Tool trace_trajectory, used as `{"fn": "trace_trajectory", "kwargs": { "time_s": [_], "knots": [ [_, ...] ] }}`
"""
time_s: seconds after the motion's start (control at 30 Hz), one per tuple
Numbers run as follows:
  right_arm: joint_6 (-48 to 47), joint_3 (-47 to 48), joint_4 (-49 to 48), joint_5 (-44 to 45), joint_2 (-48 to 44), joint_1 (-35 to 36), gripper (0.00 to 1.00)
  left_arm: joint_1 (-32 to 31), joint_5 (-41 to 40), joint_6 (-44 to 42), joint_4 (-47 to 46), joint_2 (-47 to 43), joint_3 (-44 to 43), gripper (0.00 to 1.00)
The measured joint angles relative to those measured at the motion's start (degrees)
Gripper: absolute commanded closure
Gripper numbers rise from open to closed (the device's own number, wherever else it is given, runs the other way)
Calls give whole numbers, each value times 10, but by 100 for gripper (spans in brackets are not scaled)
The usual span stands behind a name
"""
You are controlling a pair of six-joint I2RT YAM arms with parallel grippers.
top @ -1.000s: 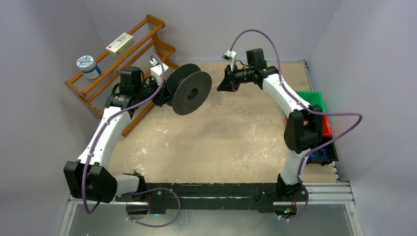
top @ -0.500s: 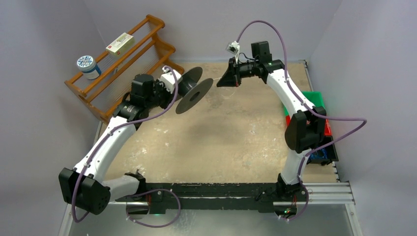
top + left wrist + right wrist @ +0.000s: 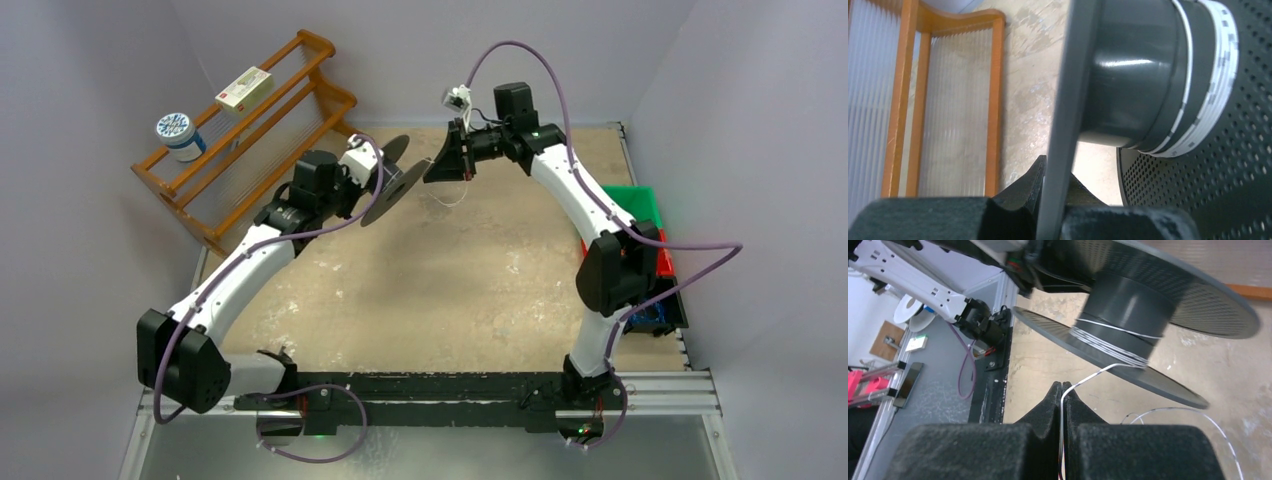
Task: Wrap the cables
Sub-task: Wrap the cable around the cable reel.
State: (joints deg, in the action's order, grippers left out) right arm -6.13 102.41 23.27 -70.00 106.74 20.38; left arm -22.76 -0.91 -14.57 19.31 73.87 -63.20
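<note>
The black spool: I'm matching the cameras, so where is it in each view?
Top external: upper centre, the spool held by the left gripper.
Left wrist: fills the right half, one flange edge-on between the fingers.
Right wrist: upper right, cable wound on its hub.
Shared landmark: the tan table under it.

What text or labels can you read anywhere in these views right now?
Nothing legible in any view.
White box on the wooden rack: red mark and print, too small to read.
Round tin: blue pattern, too blurred to read.
Spool: no lettering visible.
</note>
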Motion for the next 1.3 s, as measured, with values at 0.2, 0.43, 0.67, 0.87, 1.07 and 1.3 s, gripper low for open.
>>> {"fn": "trace_trajectory", "kwargs": {
  "time_s": [0.2, 0.43, 0.67, 0.87, 1.07, 1.3],
  "knots": [
    [-54, -2, 15, 30, -16, 56, 100, -4, -60, 6, 0, 12, -3, 100],
    [-187, -5, 91, 70, -17, 88, 100, -5, -112, 37, 21, 32, -24, 100],
    [-317, -31, 174, 94, -21, 108, 100, 28, -77, 108, 82, 74, -71, 100],
    [-377, -84, 203, 108, -54, 123, 100, 113, 6, 188, 110, 106, -102, 100],
    [-391, -150, 252, 105, -100, 138, 100, 174, 19, 292, 66, 105, -106, 100],
    [-361, -202, 234, 122, -132, 137, 100, 190, 73, 341, 8, 67, -100, 100]
  ]
}}
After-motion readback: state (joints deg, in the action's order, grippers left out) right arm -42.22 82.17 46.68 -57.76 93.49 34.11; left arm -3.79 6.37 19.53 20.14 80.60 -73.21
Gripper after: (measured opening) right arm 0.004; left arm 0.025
